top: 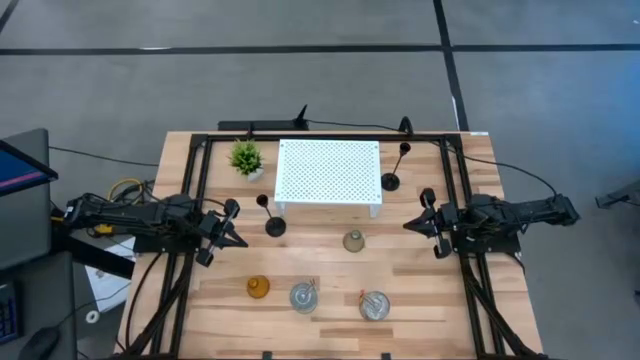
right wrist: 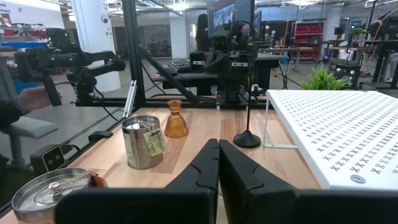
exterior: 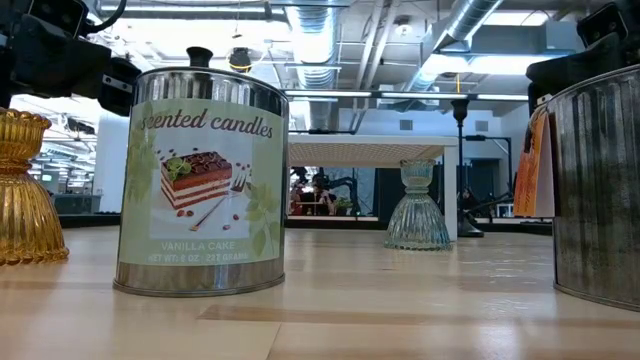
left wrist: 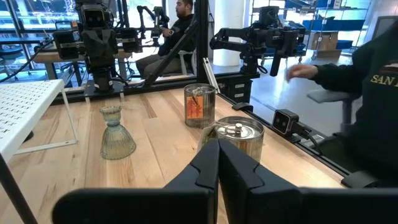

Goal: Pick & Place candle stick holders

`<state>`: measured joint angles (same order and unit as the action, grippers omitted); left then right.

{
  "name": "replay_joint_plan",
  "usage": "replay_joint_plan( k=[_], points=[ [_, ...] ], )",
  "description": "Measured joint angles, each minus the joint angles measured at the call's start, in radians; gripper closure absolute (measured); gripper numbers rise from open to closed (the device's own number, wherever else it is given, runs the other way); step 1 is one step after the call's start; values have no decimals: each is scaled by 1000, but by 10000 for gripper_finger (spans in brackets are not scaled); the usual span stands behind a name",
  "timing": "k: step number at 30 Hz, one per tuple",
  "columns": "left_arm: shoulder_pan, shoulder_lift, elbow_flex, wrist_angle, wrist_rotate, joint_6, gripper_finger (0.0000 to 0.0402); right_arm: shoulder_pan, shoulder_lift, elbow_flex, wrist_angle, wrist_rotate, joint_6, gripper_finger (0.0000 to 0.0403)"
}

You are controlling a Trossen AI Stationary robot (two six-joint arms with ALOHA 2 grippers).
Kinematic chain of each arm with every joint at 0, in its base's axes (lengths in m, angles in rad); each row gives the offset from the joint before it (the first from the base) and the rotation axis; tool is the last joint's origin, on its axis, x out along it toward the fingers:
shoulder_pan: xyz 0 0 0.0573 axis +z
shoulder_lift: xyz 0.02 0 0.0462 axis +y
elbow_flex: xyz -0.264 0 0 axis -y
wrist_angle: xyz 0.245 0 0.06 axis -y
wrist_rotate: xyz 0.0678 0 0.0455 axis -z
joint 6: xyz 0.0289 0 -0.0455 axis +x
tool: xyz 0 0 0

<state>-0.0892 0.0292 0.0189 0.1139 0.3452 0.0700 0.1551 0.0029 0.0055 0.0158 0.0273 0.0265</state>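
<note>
Four candle stick holders stand on the wooden table. One black slim stick [top: 273, 224] is left of the white stand, and another black stick [top: 391, 180] is at the stand's right. A greyish bell-shaped one [top: 354, 241] stands mid-table. An amber one [top: 259, 288] and two lidded tins [top: 304, 296] [top: 374, 306] stand along the near side. My left gripper [top: 242, 242] hovers shut over the table's left side and points right. My right gripper [top: 408, 226] hovers shut over the right side and points left. Each is shut in its own wrist view [left wrist: 217, 146] [right wrist: 219, 146], holding nothing.
A white perforated stand [top: 329, 176] sits at the far middle, with a small green plant [top: 246, 158] to its left. Black frame rails [top: 196, 190] [top: 462, 190] run along both sides of the table. People sit beyond the table [left wrist: 177, 25], and a sleeve [left wrist: 348, 74] shows nearby.
</note>
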Motion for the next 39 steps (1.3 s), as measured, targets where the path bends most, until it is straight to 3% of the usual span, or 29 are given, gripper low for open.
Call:
replay_joint_plan(
  k=[12,18,39],
  points=[
    [0,0,0,0,0,-3,395,0,0,0,0,0,0,403],
    [0,0,0,4,0,-151,395,0,0,0,0,0,0,403],
    [0,0,0,31,0,-157,395,0,0,0,0,0,0,403]
  ],
)
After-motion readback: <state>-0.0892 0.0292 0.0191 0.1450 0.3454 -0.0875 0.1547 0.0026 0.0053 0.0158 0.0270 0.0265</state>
